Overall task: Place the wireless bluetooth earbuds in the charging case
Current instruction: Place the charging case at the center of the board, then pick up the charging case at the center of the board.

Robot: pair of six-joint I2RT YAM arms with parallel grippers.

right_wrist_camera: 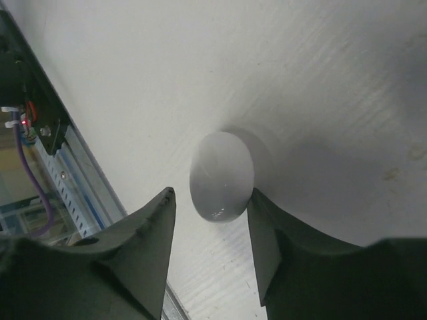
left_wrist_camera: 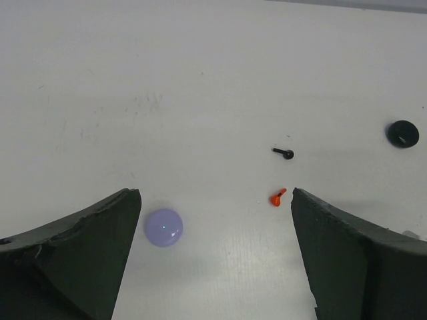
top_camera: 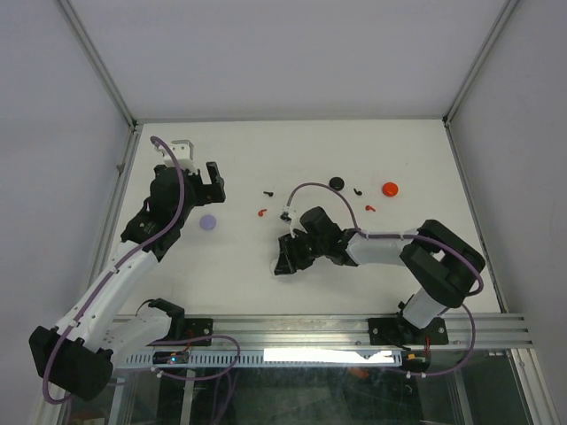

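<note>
I'm placing the white case [right_wrist_camera: 221,177], I think; right claw [right_wrist_camera: 212,195] slack around it, left claw [left_wrist_camera: 215,193] gaping, needing the red bud [left_wrist_camera: 277,197].

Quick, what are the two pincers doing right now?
Left pincer: open, empty.
Right pincer: partly open around the white round case, gap on one side.

Matt white table [left_wrist_camera: 200,67], smooth with a few faint scuffs. Glossy plastic on the lavender case [left_wrist_camera: 163,227] — a tiny spot of light on top. Same smooth shine on the white case [right_wrist_camera: 221,175]. Dull black plastic with rough, chipped edges on the fingers [left_wrist_camera: 87,247] of the left gripper [left_wrist_camera: 215,193]. Smooth plastic, by the look, on the red earbud [left_wrist_camera: 277,197] and the black earbud [left_wrist_camera: 283,153]. Bare silver metal along the rail [top_camera: 310,329] — ribbed and bright.
</note>
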